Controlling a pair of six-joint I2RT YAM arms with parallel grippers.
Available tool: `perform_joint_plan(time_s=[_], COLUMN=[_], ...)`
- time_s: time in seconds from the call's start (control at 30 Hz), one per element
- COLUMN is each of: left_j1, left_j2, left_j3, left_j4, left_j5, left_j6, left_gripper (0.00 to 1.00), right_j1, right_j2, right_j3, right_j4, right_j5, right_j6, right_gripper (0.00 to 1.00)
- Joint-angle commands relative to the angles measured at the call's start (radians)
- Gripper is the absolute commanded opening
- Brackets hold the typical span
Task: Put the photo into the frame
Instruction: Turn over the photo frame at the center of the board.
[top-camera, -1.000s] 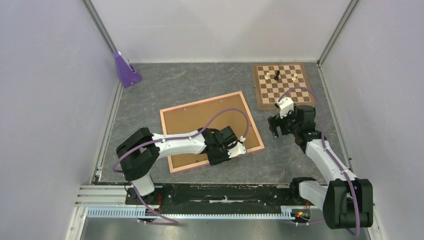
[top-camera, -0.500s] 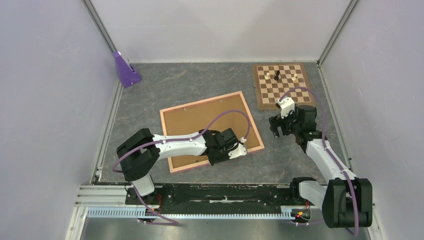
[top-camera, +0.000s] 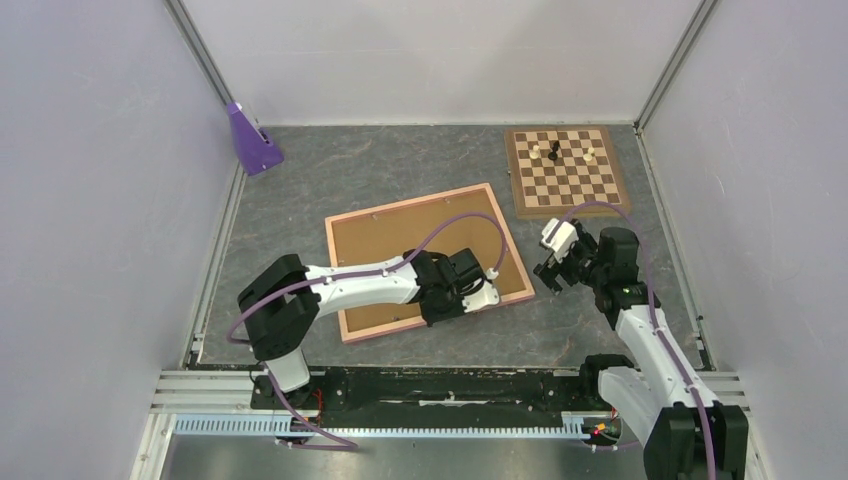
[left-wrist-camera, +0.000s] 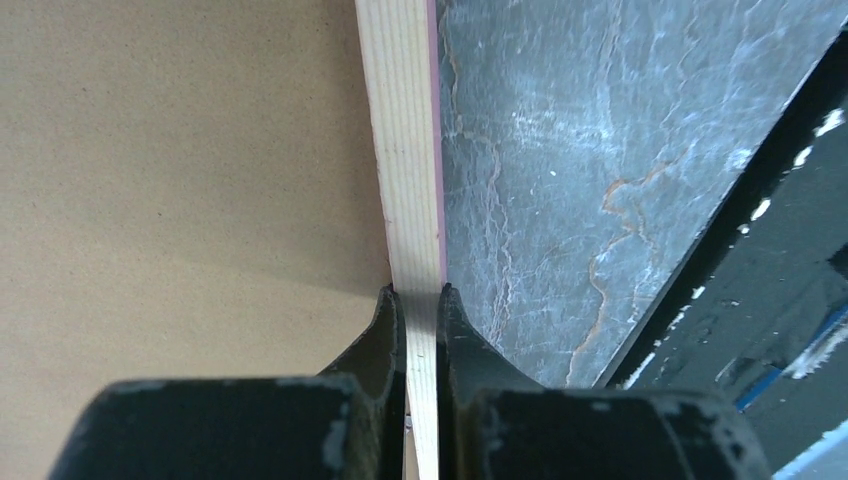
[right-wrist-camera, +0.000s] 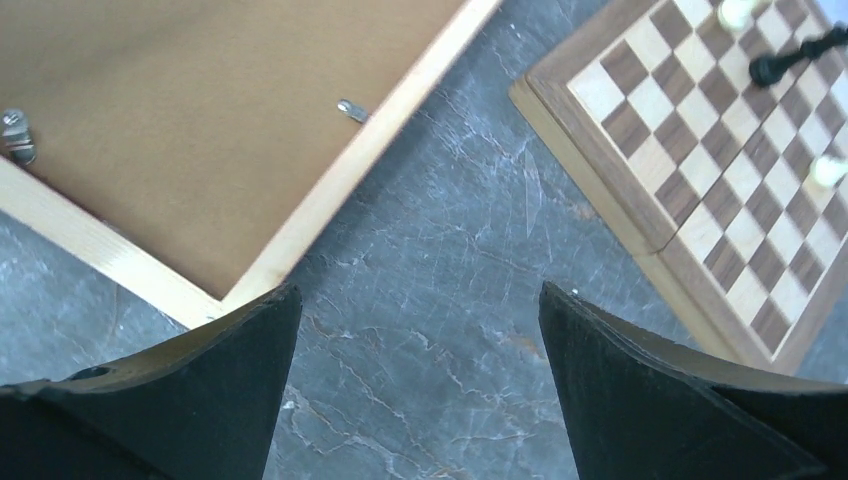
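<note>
The frame (top-camera: 400, 203) lies back up on the grey table, its pale wood rim around a brown backing board (top-camera: 400, 250). My left gripper (top-camera: 478, 299) is shut on the frame's near rail near the middle. In the left wrist view the two black fingers (left-wrist-camera: 385, 320) pinch the pale wood rail (left-wrist-camera: 408, 150), with the backing board (left-wrist-camera: 180, 180) to its left. My right gripper (top-camera: 550, 270) hangs open over bare table just right of the frame's corner (right-wrist-camera: 110, 255), nothing between its fingers (right-wrist-camera: 420, 290). The photo is not in view.
A chessboard (top-camera: 565, 170) with a few pieces stands at the back right, and it also fills the right of the right wrist view (right-wrist-camera: 700, 170). A purple object (top-camera: 250, 140) sits in the back left corner. Metal turn clips (right-wrist-camera: 352, 110) sit on the frame's back. Walls close three sides.
My left gripper has closed onto the frame's near rail, and the frame has slid slightly right. My right gripper has drawn back toward the near edge, still open.
</note>
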Motion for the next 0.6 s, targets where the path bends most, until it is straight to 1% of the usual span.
perform_joint_plan(time_s=[0.0,0.13,0.33,0.43,0.57], left_j1=[-0.002,0.007,0.033,0.045,0.054], left_j2=[0.009,0.043,0.121,0.148,0.16], left_j3=[0.138,0.228,0.388,0.43,0.444], left_j4=[-0.052,-0.111,-0.2,-0.229,-0.237], left_j5=[0.058,0.094,0.15,0.167,0.178], left_j6=[0.065,0.056,0.046,0.041,0.035], left_gripper=[0.02,0.02,0.02,0.02,0.02], right_j1=[0.012,0.039,0.083,0.091,0.101], right_j2=[-0.045,-0.082,-0.137,-0.169,-0.206], right_j3=[-0.015,-0.024,-0.003,0.026,0.053], right_j4=[-0.052,-0.084,-0.149,-0.211,-0.307], right_j5=[-0.096,-0.111,-0.111,-0.106,-0.113], right_j6=[-0.228,-0.302,-0.355,-0.387,-0.428], right_gripper=[0.91,0.9,0.89,0.88,0.87])
